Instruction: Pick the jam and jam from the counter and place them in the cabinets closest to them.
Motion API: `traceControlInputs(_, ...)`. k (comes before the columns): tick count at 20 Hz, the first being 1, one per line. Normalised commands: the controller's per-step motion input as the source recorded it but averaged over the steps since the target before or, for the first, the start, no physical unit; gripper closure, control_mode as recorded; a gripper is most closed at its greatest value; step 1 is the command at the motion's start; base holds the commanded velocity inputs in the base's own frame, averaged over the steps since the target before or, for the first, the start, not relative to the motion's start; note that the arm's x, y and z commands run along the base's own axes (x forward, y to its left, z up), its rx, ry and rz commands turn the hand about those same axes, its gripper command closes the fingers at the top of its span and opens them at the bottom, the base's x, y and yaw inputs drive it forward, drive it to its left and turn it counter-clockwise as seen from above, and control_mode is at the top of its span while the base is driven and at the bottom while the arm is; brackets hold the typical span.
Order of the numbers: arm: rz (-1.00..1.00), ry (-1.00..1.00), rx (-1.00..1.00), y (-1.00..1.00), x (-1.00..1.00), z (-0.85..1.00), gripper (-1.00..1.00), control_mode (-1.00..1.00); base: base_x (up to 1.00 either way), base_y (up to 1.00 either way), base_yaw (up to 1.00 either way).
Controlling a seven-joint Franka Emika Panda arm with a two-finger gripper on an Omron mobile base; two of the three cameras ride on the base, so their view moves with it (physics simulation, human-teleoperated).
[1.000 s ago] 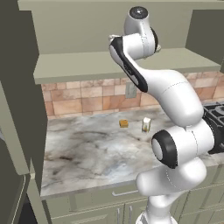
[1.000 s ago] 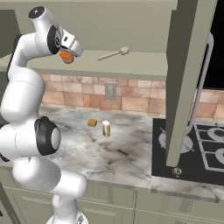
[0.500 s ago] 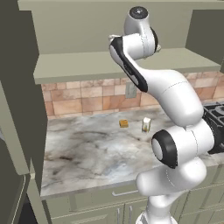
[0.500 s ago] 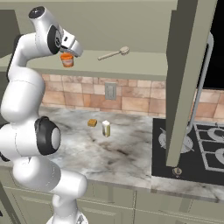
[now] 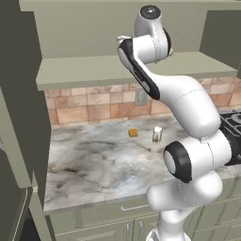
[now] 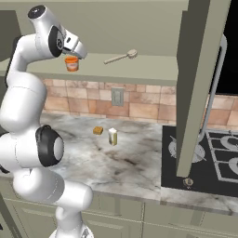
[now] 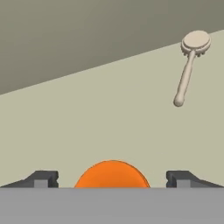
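With the jaws standing wide on either side of the orange-lidded jam jar [image 7: 112, 174], which sits upright on the open cabinet shelf [image 6: 148, 69] well apart from a long-handled brush [image 7: 189, 65], the gripper [image 7: 112, 178] should back straight out without nudging it, then go down for the small white-topped container [image 6: 112, 136] on the bench [image 6: 135, 162].
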Motion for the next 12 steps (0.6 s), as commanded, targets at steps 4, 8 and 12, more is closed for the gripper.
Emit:
traceControlInputs(4,0.05,-0.08,-0.03,0.07,-0.67,0.14,-1.0,-1.0,0.0,0.0,0.0)
traceControlInputs(8,0.06,-0.1,-0.05,0.07,-0.97,0.04,-1.0,-1.0,0.0,0.0,0.0)
traceControlInputs(12,0.03,-0.09,-0.02,0.01,-1.0,0.02,-1.0,-1.0,0.0,0.0,0.0)
